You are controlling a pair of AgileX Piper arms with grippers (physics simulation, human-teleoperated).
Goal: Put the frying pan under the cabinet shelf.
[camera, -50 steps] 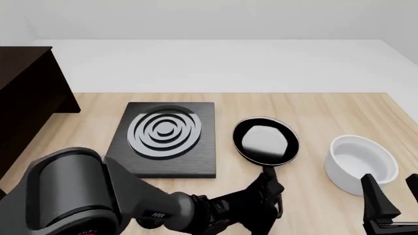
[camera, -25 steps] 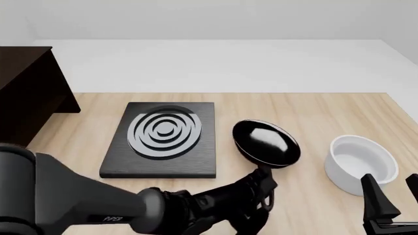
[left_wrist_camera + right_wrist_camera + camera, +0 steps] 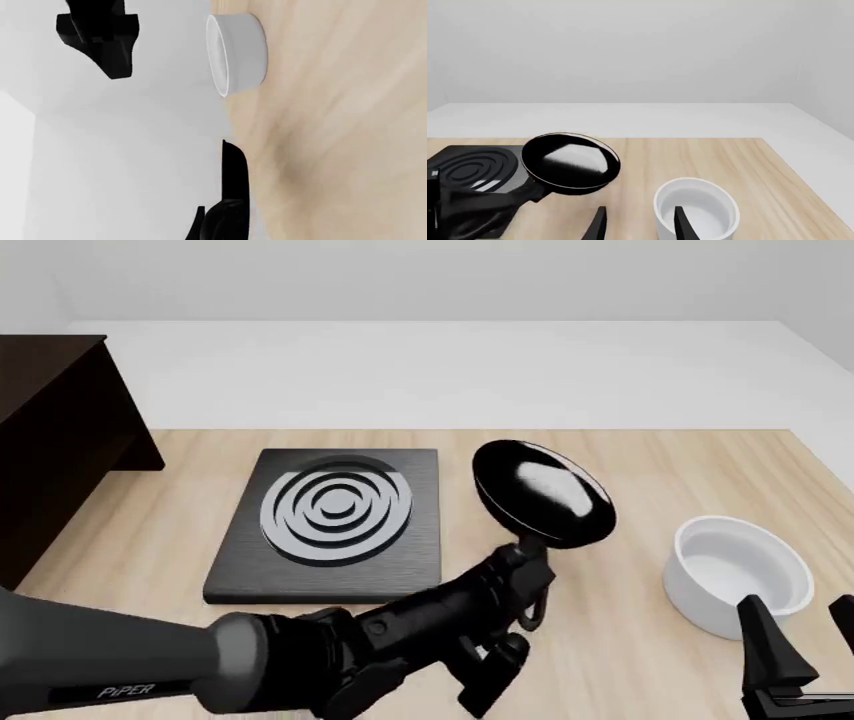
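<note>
The glossy black frying pan (image 3: 541,490) hangs above the table, tilted, to the right of the stove plate. My left gripper (image 3: 530,560) is shut on its handle just below the bowl of the pan. In the right wrist view the frying pan (image 3: 570,162) is raised, with the left arm (image 3: 474,210) under it. The dark cabinet shelf (image 3: 54,440) stands at the far left, well away from the pan. My right gripper (image 3: 801,660) waits open at the front right, its fingers (image 3: 684,225) apart and empty. The left wrist view shows a black sliver (image 3: 233,190), either finger or handle.
A black stove plate (image 3: 334,520) with silver rings lies between the cabinet and the pan. A white bowl (image 3: 741,575) stands at the right, close in front of the right gripper; the bowl (image 3: 237,52) also appears in the left wrist view.
The pan has come up off the table and tipped upright-ish, carried by the left gripper. The left arm has stretched forward and lowered its elbow. The right arm has not moved.
</note>
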